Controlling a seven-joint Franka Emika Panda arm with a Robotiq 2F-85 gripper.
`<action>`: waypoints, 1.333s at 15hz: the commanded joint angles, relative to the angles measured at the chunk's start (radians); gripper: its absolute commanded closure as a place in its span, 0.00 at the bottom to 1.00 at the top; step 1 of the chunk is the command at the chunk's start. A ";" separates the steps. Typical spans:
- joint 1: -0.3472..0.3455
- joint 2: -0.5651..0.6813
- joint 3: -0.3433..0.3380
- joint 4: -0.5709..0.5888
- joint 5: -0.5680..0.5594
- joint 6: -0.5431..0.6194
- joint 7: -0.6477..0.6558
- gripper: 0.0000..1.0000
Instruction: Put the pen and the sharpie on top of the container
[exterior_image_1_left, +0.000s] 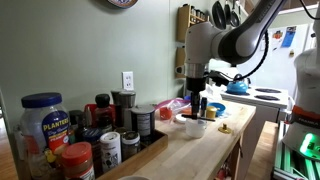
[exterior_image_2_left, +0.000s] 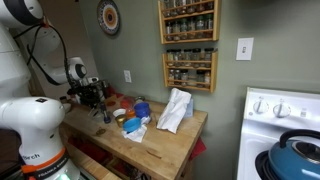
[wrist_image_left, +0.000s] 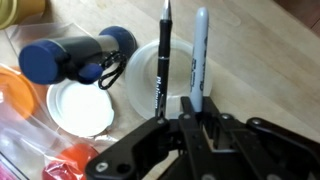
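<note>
Jaws, nearly closed, gripping sharpie (wrist_image_left: 198, 60) over container (wrist_image_left: 139, 78), pen (wrist_image_left: 161, 60) also there, gripped or not unclear

- The Panda arm (exterior_image_1_left: 238, 38) arched over from its white base, elbow bent, wrist turned straight down.
- Its gripper (wrist_image_left: 190, 120) hung low, black fingers (wrist_image_left: 211, 128) drawn close together in the wrist view.

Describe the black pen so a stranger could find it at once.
On the wooden counter, a round white container sits ahead of the gripper. Two pens show at the gripper above it, the marker held, though whether the black one is gripped too is unclear. The black pen is slimmer, with white lettering, unlike the grey-blue marker beside it.
</note>
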 joint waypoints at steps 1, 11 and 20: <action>-0.005 0.013 -0.004 -0.019 -0.014 0.027 -0.001 0.96; -0.008 0.034 -0.012 -0.007 -0.060 0.033 0.021 0.96; -0.007 0.044 -0.016 -0.001 -0.086 0.034 0.026 0.55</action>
